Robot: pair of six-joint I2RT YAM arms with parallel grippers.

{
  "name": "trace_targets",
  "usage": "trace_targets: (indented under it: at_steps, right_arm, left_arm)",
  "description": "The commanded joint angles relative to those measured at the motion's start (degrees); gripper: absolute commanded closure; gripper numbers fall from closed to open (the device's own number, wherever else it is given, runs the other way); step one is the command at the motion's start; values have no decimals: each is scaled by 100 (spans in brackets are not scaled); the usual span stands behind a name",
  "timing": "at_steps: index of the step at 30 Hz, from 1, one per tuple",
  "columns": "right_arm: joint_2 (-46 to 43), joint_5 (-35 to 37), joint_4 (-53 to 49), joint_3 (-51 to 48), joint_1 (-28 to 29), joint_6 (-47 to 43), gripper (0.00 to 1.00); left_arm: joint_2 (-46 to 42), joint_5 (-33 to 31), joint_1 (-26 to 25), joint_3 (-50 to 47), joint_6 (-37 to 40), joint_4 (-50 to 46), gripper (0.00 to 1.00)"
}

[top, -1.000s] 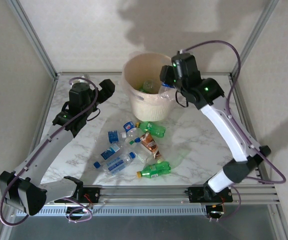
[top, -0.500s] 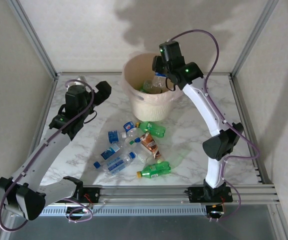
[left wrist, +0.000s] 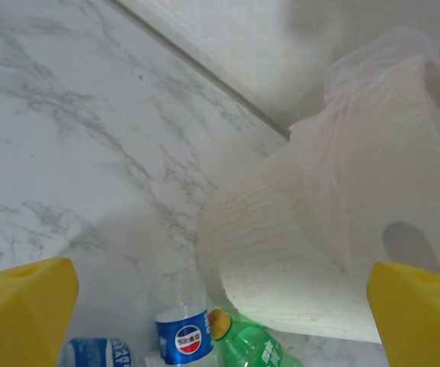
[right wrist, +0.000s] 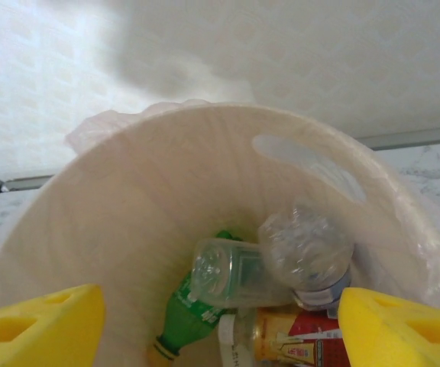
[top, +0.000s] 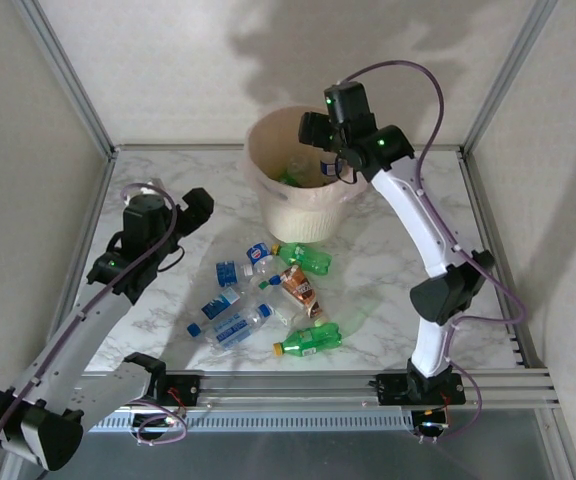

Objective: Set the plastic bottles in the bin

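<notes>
Now the right fingers (right wrist: pixel 37 321) stand wide apart over the bin (right wrist: pixel 128 199), with nothing between them. Below them, inside the bin, we see a clear bottle (right wrist: pixel 304 248), a green bottle (right wrist: pixel 193 313) and a red-labelled bottle (right wrist: pixel 296 340). The left fingers (left wrist: pixel 21 306) are spread wide and empty above the desk (left wrist: pixel 67 138). Ahead between them lie a blue-labelled bottle (left wrist: pixel 182 332) and a yellow-capped bottle (left wrist: pixel 247 348), just beside the bin's base; the bin wall closes off the space beyond.
</notes>
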Motion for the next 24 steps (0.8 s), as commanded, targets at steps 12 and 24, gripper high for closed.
trace_targets:
  at_steps: [12,24]
  right_arm:
    - [-2714,192,863,-3669,1909,-119,17]
    - [-2863,84,1418,-4868,2174,61,15]
  left_arm:
    - [-620,89,47,-817,-477,-886,5]
    - [-834,94,47,-2460,-2444,-410,7]
